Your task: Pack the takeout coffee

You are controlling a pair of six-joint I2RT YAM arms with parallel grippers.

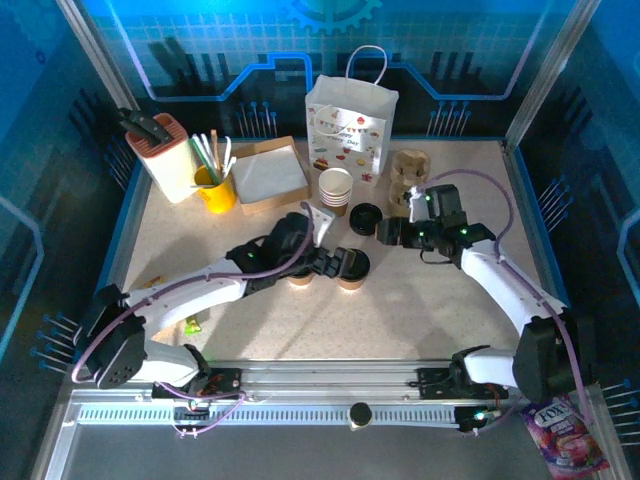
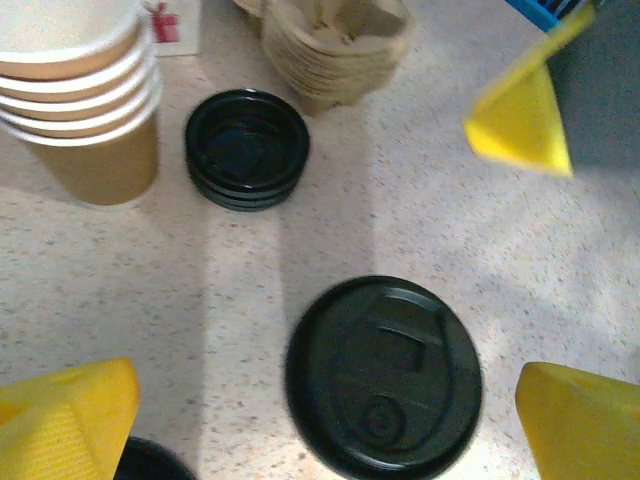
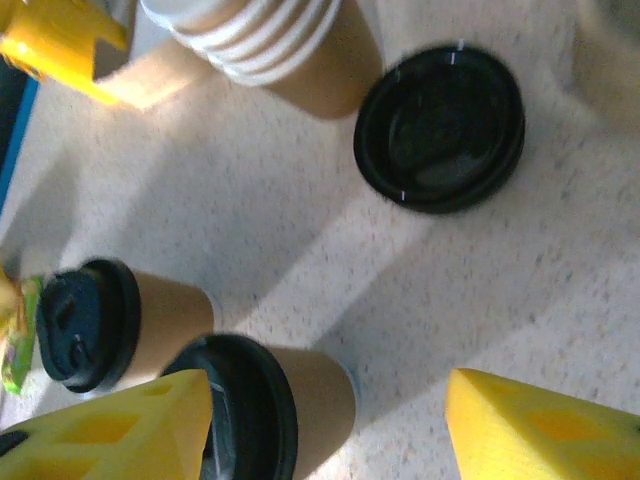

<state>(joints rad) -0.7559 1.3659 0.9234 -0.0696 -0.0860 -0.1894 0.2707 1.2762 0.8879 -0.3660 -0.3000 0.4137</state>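
Left gripper (image 2: 325,410) had its jaws released and spread wide, the 2 yellow fingers (image 2: 65,420) standing clear on either side of a lidded cup (image 2: 382,375). Nothing was gripped, and pale table showed in both gaps. Whether the fingertips sat level with the black lid or hung above it, the wrist view probably couldn't settle. That cup stood upright on the near side of the stack of black lids (image 2: 247,148), close to it. A second lidded cup (image 1: 300,278) stood left of the first, also nearer the arms than the lid stack.

Right gripper (image 3: 325,425) was released as well, jaws apart and holding nothing, just to the right of the lid stack. Just left of the lid stack rose the stack of open paper cups (image 1: 336,188). Behind it and to the right sat the pulp carriers (image 1: 408,175), and straight behind it stood the white paper bag (image 1: 350,125).
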